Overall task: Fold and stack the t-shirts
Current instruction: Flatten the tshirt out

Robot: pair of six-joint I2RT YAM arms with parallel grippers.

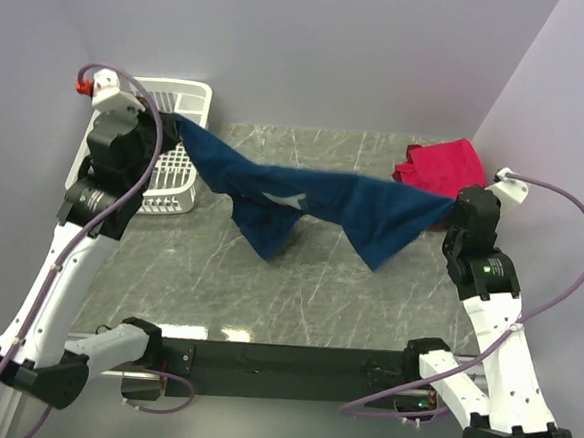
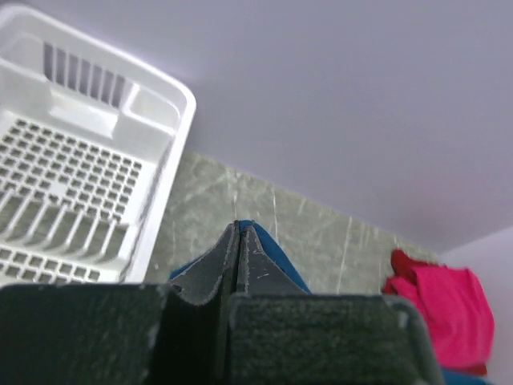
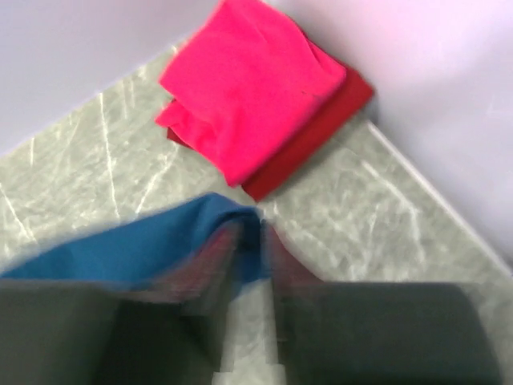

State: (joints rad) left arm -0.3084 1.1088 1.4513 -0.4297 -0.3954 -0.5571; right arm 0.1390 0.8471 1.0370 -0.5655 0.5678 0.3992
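Note:
The navy blue t-shirt [image 1: 313,205] hangs stretched in the air between my two grippers, its lower folds drooping toward the table; a bit of white print shows. My left gripper [image 1: 168,122] is shut on its left corner beside the basket; in the left wrist view the jaws [image 2: 239,233] are closed with blue cloth [image 2: 276,257] behind them. My right gripper [image 1: 453,205] is shut on the right corner; blue cloth [image 3: 136,245] runs between its blurred fingers. The folded pinkish-red shirt [image 1: 441,164] lies on a darker red one [image 3: 309,148] at the back right corner.
A white slotted plastic basket [image 1: 185,96] stands at the back left, also in the left wrist view [image 2: 72,184]. The grey marble table [image 1: 296,300] is walled by lilac panels at the back and sides.

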